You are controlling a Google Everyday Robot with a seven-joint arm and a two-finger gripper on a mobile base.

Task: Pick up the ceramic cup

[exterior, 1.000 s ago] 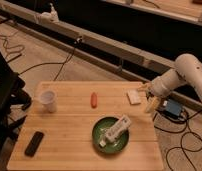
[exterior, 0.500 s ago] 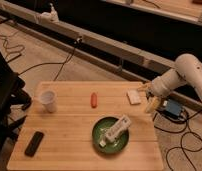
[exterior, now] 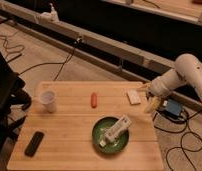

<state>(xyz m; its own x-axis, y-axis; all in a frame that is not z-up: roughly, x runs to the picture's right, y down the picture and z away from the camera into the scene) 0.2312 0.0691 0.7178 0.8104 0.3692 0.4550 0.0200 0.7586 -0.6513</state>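
Counting across the wooden table (exterior: 69, 125) gives one of each thing. There is one ceramic cup (exterior: 48, 100) standing upright toward 10 o'clock from the table's centre. One small orange-red oblong (exterior: 94, 100) lies near 12 o'clock, and one flat white block (exterior: 133, 96) lies at 2 o'clock. One green plate (exterior: 100, 129) at 5 o'clock carries one long white object (exterior: 116, 129) lying across it. One dark flat device (exterior: 34, 143) sits at 8 o'clock.

The single pale arm (exterior: 186, 75) reaches in from 3 o'clock, bent downward. Its gripper (exterior: 148, 97) hovers at the table's right edge, just beside the white block. The fingers are spread wide and hold nothing, well apart from the cup.
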